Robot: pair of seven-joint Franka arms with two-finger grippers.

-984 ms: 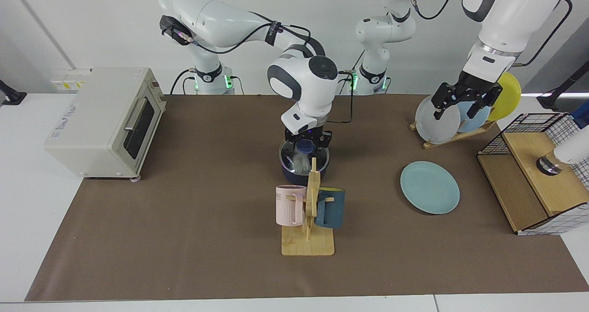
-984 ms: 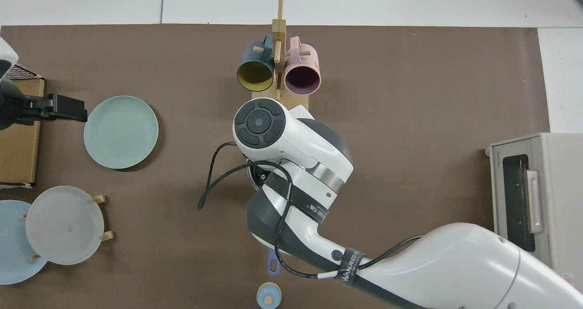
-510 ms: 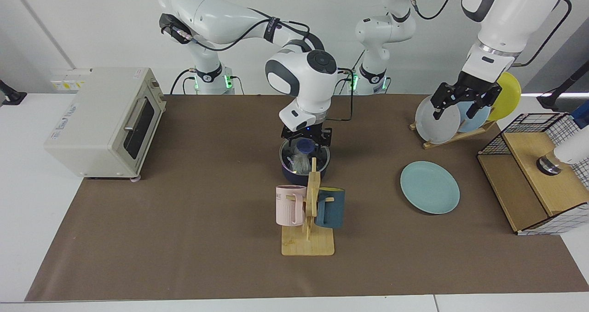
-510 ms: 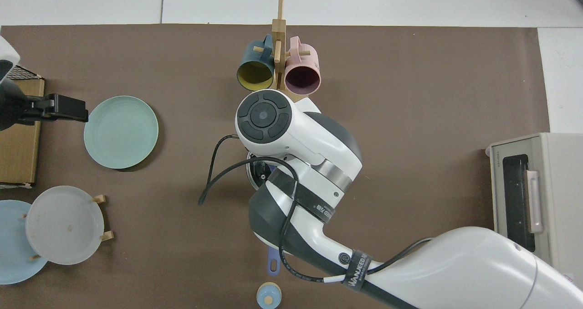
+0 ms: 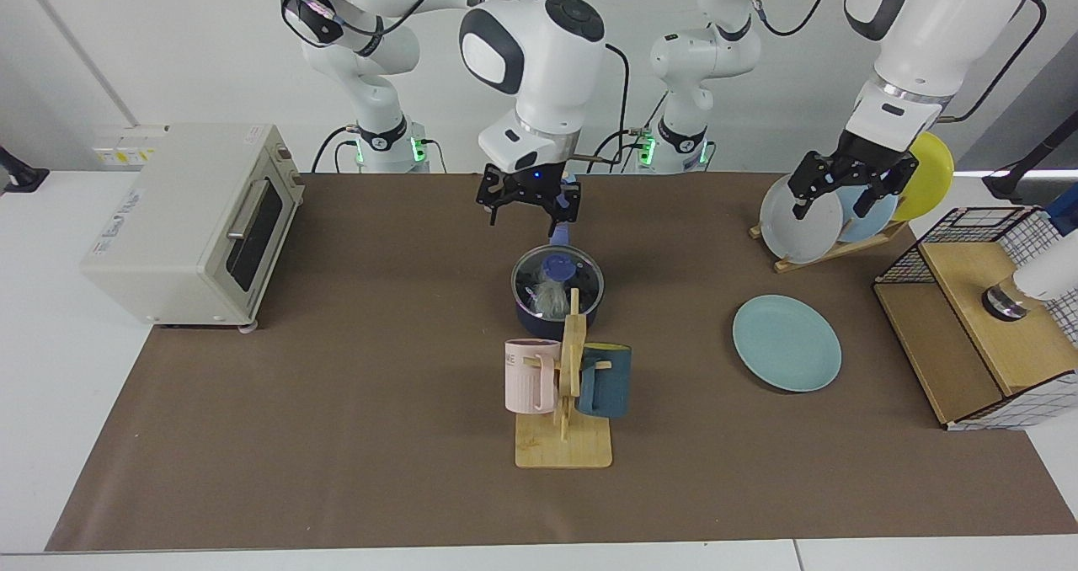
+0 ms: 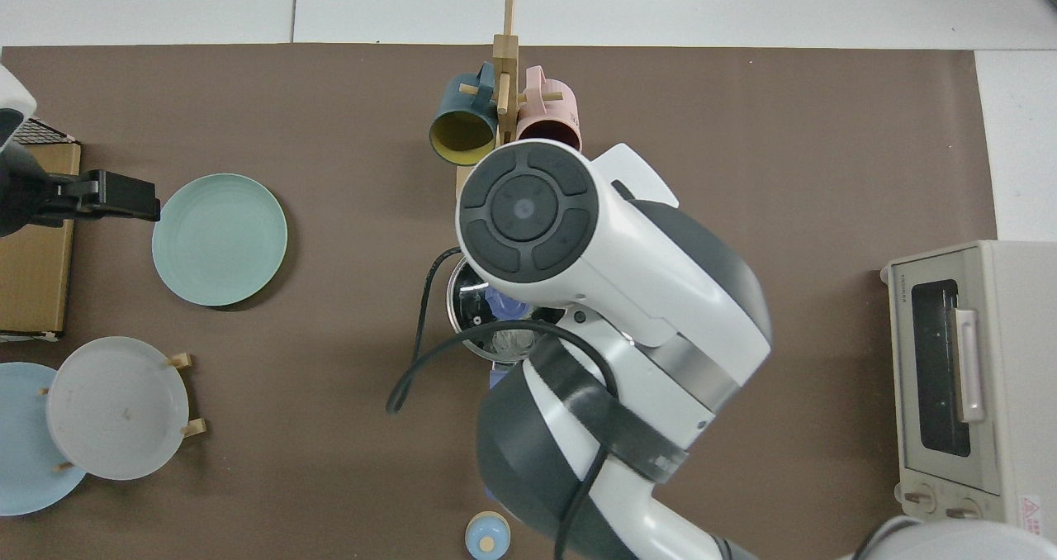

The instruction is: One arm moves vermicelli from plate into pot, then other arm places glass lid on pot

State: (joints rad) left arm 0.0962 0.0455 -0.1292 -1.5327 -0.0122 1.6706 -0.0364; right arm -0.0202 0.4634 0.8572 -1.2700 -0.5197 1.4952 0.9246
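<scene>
The glass lid [image 5: 557, 280] sits on the pot [image 5: 557, 300], which stands on the desk [image 5: 337, 436] just behind the wooden mug rack [image 5: 566, 402]. Through the glass the vermicelli [image 5: 552, 299] shows as a pale bundle inside the pot. The right gripper [image 5: 529, 202] hangs high above the pot, clear of the lid, its jaws spread and holding nothing. The teal plate [image 5: 787, 342] lies bare, well off to the side of the pot. The left gripper [image 5: 846, 190] waits high above the teal plate; its jaws look parted and apparently hold nothing.
</scene>
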